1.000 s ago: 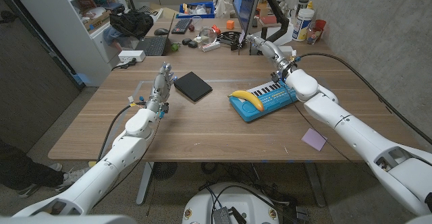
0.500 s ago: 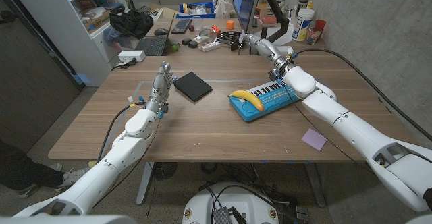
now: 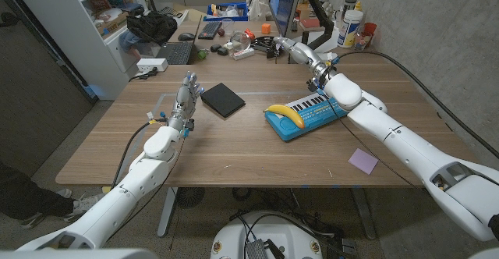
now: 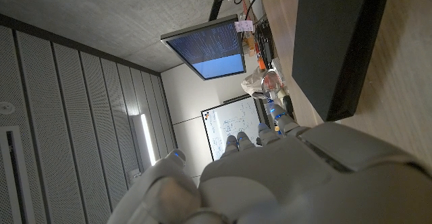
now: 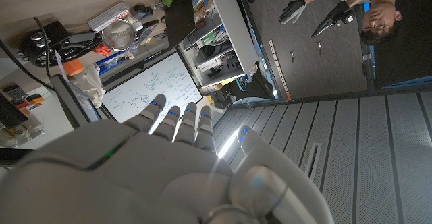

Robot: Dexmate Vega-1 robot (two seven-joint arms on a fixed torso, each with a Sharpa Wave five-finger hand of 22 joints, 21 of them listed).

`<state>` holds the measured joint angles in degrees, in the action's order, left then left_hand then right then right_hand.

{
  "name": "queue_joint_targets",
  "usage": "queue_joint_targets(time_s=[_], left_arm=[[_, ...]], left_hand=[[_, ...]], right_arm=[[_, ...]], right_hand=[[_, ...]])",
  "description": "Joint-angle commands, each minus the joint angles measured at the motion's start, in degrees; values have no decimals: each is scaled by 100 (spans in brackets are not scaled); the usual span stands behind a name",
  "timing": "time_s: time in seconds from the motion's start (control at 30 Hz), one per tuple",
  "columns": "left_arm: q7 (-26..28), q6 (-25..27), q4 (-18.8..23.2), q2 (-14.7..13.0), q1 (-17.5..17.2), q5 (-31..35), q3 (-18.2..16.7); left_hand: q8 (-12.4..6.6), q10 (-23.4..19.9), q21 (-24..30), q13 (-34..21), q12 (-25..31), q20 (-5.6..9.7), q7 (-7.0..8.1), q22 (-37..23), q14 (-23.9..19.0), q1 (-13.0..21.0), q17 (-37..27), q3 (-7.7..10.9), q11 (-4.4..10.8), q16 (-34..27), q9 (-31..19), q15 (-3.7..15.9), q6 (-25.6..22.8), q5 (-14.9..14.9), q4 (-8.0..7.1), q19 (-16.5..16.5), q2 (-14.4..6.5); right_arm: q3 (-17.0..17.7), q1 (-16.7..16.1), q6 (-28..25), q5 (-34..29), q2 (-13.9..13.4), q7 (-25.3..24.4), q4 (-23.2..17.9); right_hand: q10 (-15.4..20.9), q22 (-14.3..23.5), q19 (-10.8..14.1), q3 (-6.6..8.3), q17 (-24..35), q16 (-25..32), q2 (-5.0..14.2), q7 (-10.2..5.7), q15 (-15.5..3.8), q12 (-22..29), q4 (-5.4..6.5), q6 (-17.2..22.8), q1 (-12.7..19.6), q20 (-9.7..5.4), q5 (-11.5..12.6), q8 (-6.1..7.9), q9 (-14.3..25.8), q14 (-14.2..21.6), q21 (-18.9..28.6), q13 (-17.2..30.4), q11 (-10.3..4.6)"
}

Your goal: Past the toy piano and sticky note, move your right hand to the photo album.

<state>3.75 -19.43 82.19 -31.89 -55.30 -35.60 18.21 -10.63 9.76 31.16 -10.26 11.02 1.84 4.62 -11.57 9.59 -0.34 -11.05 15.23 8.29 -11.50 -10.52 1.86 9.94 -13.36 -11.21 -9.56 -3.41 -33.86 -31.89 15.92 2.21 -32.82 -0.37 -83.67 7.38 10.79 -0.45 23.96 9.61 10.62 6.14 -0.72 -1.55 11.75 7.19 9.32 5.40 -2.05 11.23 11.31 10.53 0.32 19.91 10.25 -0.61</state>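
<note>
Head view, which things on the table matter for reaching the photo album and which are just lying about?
Job:
right hand
toy piano
sticky note
photo album

Lying about:
banana on the piano
left hand
keyboard

1. The flat square black photo album (image 3: pixel 223 99) is plain black, with no pattern.
2. The bright blue plastic toy piano (image 3: pixel 306 117) has a row of white and black keys.
3. The curved yellow banana (image 3: pixel 284 113) has dark tips.
4. The small square sticky note (image 3: pixel 362 161) is pale purple.
5. The brown wooden table (image 3: pixel 234 146) shows a fine streaked grain.
6. The white-shelled right hand (image 3: pixel 299 51) and white-shelled left hand (image 3: pixel 185 97) have grey fingers; in the wrist views their fingertips carry small blue lights.
</note>
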Motion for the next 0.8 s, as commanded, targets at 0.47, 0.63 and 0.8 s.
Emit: queue_joint_targets(time_s=[0.47, 0.63, 0.8], left_arm=[[50, -16, 67, -43, -65, 26, -40], [56, -17, 69, -47, -75, 19, -51], [45, -31, 46, -44, -79, 2, -64]], left_hand=[[-38, 1785, 31, -29, 28, 436, 7, -16, 2222, 7, -18, -1, -21, -56, -14, 407, 1868, -32, -1, -1798, -690], [-38, 1786, 31, -29, 27, 436, 5, -16, 2221, 8, -17, -2, -32, -57, -14, 404, 1867, -33, -1, -1798, -690], [-37, 1783, 31, -29, 27, 432, 3, -16, 2221, 8, -17, -3, -29, -56, -15, 395, 1865, -34, 0, -1801, -690]], right_arm=[[-296, 322, -100, -697, 62, 89, -77], [-355, 396, -109, -760, 114, 136, -34], [-405, 464, -99, -789, 164, 181, 36]], right_hand=[[11, 14, 18, 47, 13, -26, 392, 13, -27, 15, -9, -39, 63, -458, -7, -21, 30, 17, -31, 13, -8], [9, 15, 18, 48, 14, -24, 392, 1, -34, 13, -8, -64, 65, -463, -8, -32, 28, 17, -37, 13, -30], [7, 15, 22, 46, 15, -24, 389, -53, -33, 11, -6, -67, 66, -455, -9, -34, 28, 16, -43, 13, -11]])
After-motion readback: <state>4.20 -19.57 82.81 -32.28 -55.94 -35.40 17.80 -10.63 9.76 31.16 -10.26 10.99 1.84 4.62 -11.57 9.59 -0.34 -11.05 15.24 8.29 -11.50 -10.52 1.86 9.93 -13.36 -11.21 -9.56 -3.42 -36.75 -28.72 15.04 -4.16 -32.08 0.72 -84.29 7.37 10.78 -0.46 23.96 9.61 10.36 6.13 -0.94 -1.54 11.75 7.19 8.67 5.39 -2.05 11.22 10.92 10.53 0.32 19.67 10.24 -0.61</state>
